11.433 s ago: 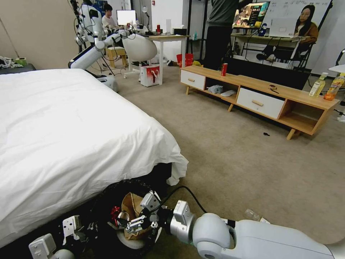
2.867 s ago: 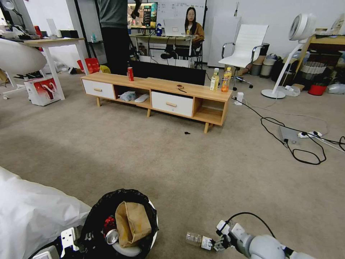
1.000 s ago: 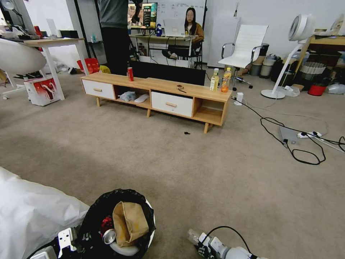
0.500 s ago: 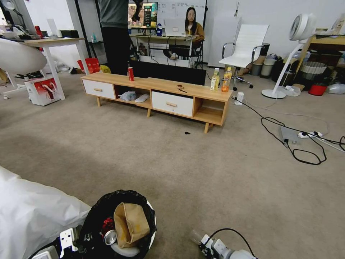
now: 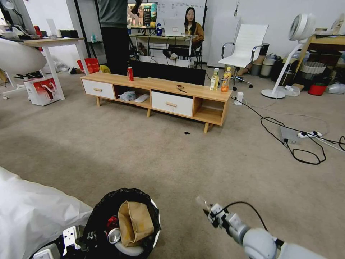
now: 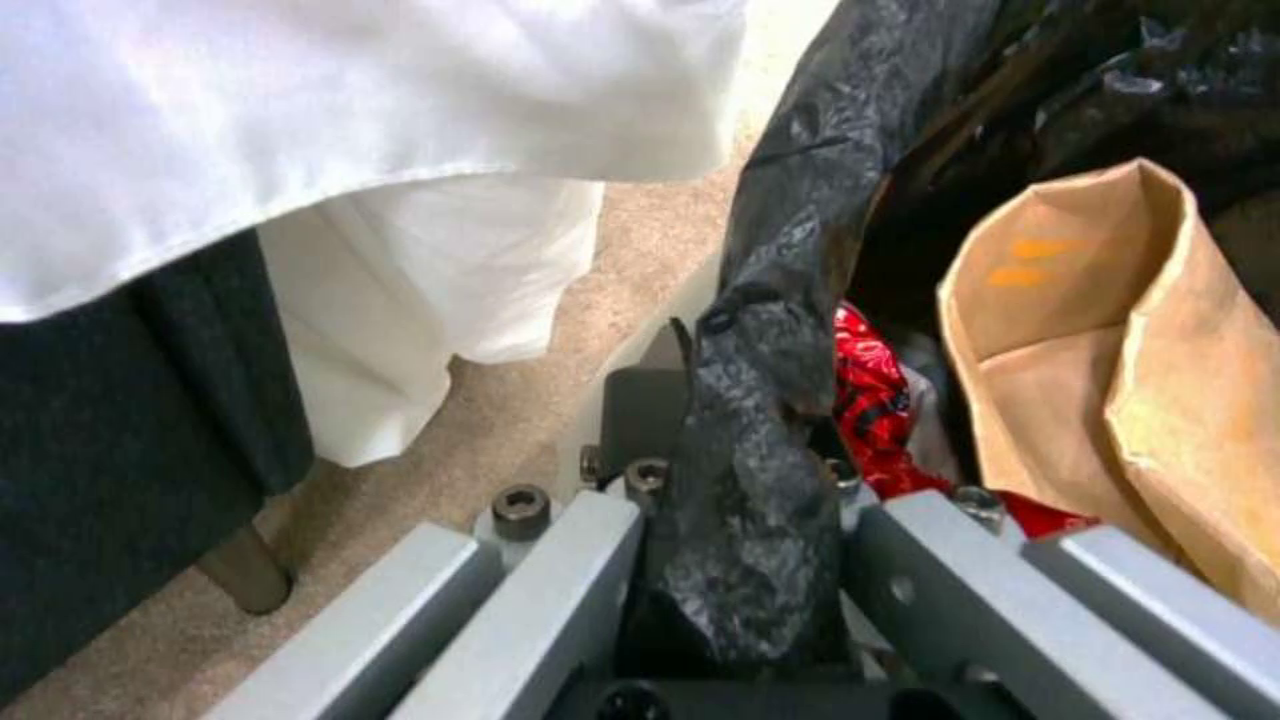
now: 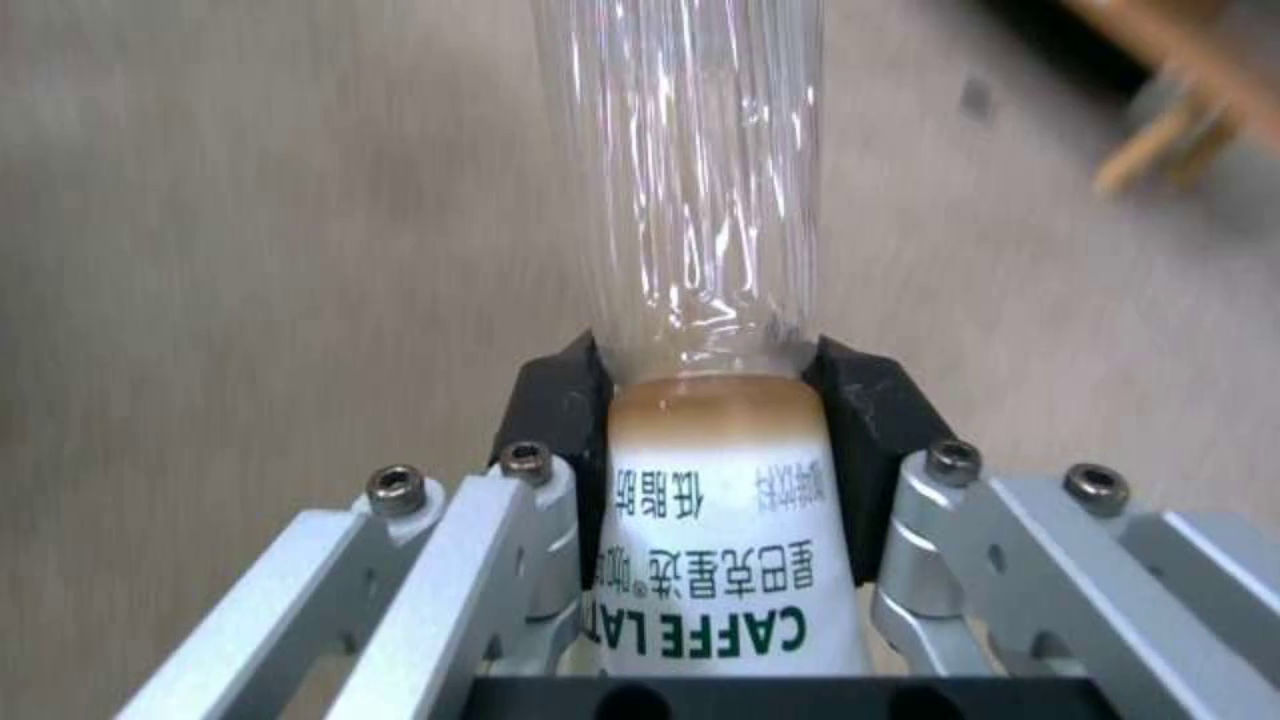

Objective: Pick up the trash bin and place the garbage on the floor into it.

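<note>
The right hand (image 5: 212, 215) is clenched on a small clear bottle (image 5: 202, 203), lifted off the carpet at about 5 o'clock in the head view. The bottle's long axis runs on from the hand, tipped up toward 11 o'clock, with its free end leading. The trash bin (image 5: 155, 230) lies at 9 o'clock from that hand, near but apart, its mouth facing up. So the coming move, as a judgement, turns on carrying the bottle leftward until its free end stands over the black bag's (image 5: 99, 210) opening. The right arm is the only one free to do this.

The left hand (image 6: 747, 520) is closed on the bag-covered rim at the bin's 8 o'clock side, beside the white bedsheet (image 5: 32, 208), and holds the bin.

The right wrist view shows what the head view cannot: the two dark pads (image 7: 554, 400) pinch the bottle (image 7: 694, 300) just where the white printed label meets the clear part. The left wrist view shows the fold of bag (image 6: 760, 470) caught between the fingers, with a tan paper bag (image 6: 1120, 380) and red wrapper (image 6: 874, 400) inside. The head view adds a crushed can (image 5: 113, 235) beside the paper bag (image 5: 134, 221)
</note>
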You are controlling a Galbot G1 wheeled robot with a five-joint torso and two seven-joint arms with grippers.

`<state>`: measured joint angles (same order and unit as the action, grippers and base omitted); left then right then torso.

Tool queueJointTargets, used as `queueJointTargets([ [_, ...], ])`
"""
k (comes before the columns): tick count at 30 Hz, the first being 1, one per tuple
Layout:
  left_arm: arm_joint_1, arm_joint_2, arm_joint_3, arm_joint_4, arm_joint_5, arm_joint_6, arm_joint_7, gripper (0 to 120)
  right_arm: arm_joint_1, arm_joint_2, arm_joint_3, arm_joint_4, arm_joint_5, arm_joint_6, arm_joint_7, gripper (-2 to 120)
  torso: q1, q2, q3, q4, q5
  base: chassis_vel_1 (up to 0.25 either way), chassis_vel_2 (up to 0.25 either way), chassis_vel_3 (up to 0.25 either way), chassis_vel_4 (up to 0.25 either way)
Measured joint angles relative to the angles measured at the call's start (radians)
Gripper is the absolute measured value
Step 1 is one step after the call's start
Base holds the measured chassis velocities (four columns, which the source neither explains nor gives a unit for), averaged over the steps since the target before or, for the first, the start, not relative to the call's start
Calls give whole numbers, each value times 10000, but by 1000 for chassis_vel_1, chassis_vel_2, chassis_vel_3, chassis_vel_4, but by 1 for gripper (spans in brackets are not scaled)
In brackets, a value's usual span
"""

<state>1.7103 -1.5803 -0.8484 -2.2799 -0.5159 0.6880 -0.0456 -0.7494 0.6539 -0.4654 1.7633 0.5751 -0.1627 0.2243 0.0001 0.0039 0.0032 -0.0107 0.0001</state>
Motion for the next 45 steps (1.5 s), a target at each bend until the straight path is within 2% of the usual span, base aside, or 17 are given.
queueJointTargets([
  [7,26,101,-138,-198,-333,81,-194,1,796,75,0,796,77,490,24,28,0,0,0,3,-1,0,0,0,0],
  [13,-95,224,-191,-308,-627,158,-320,1,1441,120,104,1729,252,1122,-5,28,0,0,0,-3,-1,0,0,0,0],
  [21,-201,423,-186,-352,-1013,238,-417,1,2315,408,-132,3117,1754,1652,-228,28,0,-1,-1,0,-4,0,0,0,0],
  [24,-189,570,-173,-419,-1066,275,-423,1,3057,709,-647,4089,3356,1245,-218,28,0,1,-1,-1,-3,0,0,0,0],
  [28,-171,611,-155,-468,-1069,294,-423,1,3680,938,-1212,4427,4084,828,-126,28,0,1,-1,0,-2,0,0,0,0],
  [37,-210,583,-89,-516,-1041,311,-401,1,5283,1677,-2903,4748,5271,57,366,27,0,1,0,0,-2,0,0,0,0],
  [45,-248,544,-84,-542,-1020,326,-391,1,5683,2186,-3899,4654,5839,-285,678,27,0,1,0,-3,-2,0,0,0,0],
])
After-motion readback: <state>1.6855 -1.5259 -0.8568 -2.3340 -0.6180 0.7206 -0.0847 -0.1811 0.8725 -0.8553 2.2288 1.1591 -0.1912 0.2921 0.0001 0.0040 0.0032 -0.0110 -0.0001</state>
